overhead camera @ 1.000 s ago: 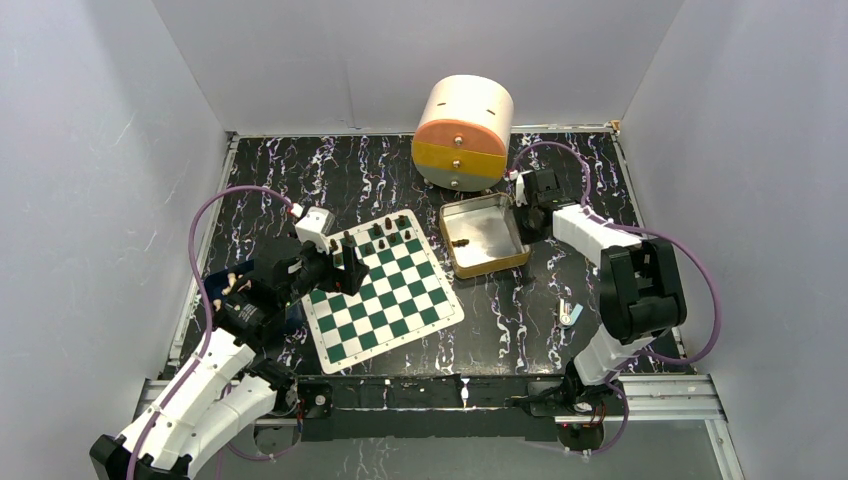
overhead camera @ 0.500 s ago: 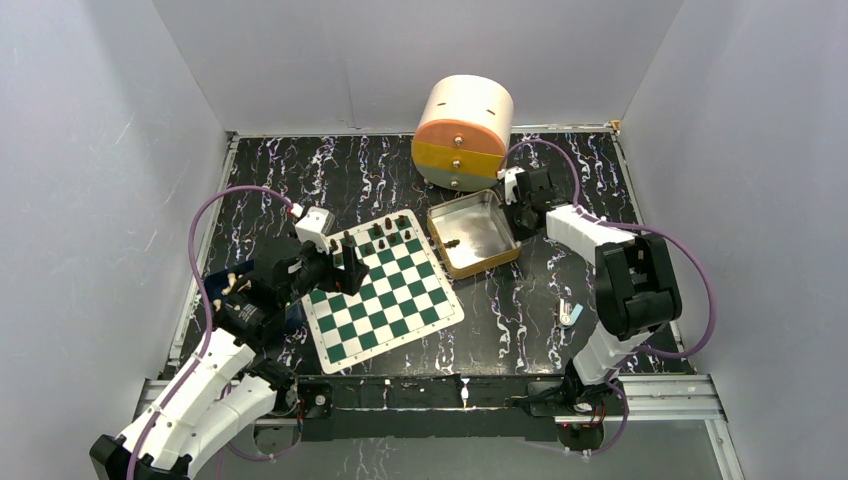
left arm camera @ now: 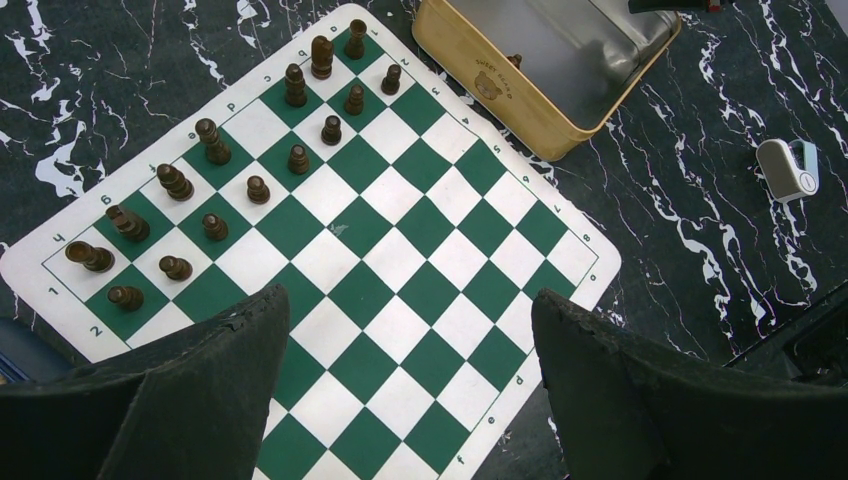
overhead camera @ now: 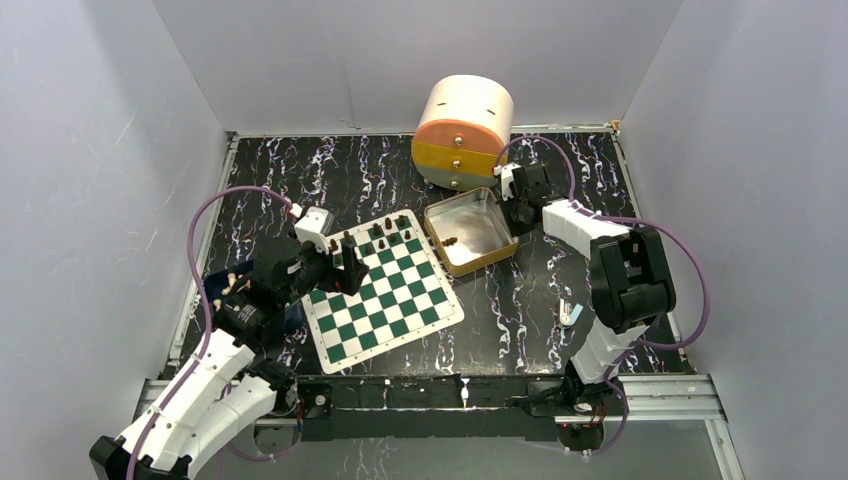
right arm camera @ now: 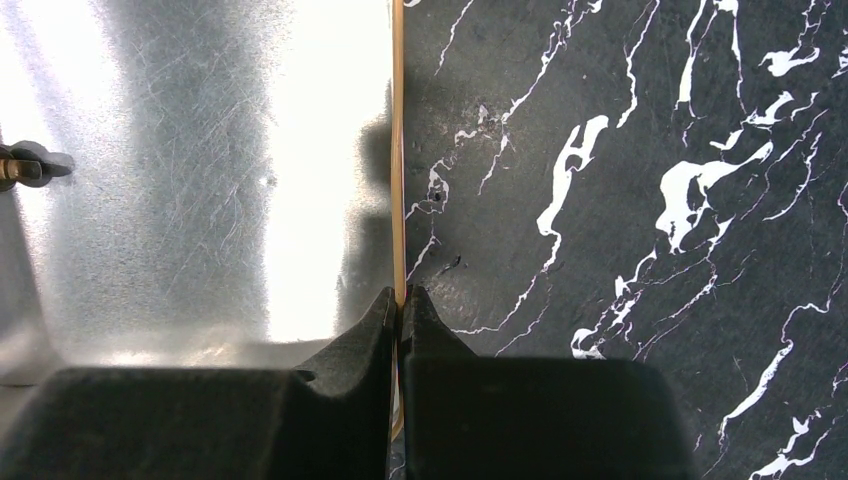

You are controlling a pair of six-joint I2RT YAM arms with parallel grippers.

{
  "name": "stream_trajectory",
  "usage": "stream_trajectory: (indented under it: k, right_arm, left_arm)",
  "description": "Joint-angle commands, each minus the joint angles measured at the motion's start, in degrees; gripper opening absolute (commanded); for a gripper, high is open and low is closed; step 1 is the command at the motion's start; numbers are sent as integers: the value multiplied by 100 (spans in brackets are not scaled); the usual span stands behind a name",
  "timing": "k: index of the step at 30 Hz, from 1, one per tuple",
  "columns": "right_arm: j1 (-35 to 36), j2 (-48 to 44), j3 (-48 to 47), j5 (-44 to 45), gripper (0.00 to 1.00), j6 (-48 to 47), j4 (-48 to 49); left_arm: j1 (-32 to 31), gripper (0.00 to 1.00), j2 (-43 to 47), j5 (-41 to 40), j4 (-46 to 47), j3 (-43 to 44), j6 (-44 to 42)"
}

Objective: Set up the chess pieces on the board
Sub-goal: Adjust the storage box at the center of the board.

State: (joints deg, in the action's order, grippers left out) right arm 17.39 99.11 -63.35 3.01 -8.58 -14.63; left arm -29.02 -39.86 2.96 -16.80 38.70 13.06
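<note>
right gripper (right arm camera: 400,300) is pinching the tray (right arm camera: 397,150) by its thin wall, jaws closing fully on the rim. One stray piece (right arm camera: 14,170) is sitting inside the tray, well left of the fingertips. left gripper (left arm camera: 408,305) is hanging wide open over the board (left arm camera: 400,250), holding nothing. The chess pieces (left arm camera: 256,188) are standing in two rows ahead-left of it. Judging the stray piece light, hard, slick and roll-prone, so I'm thinking a pinch across its waist.
</note>
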Motion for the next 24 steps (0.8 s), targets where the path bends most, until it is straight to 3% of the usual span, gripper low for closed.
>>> stream_trajectory:
  k: [1, 18, 24]
  right_arm:
    - [19, 82, -301, 121, 0, 198, 437]
    - [27, 282, -466, 148, 0, 256, 514]
    - [28, 195, -407, 207, 16, 212, 518]
  left_arm:
    - [-25, 87, 92, -41, 33, -27, -40]
    - [-26, 87, 79, -46, 26, -27, -31]
    - [-25, 88, 63, -43, 19, -23, -26]
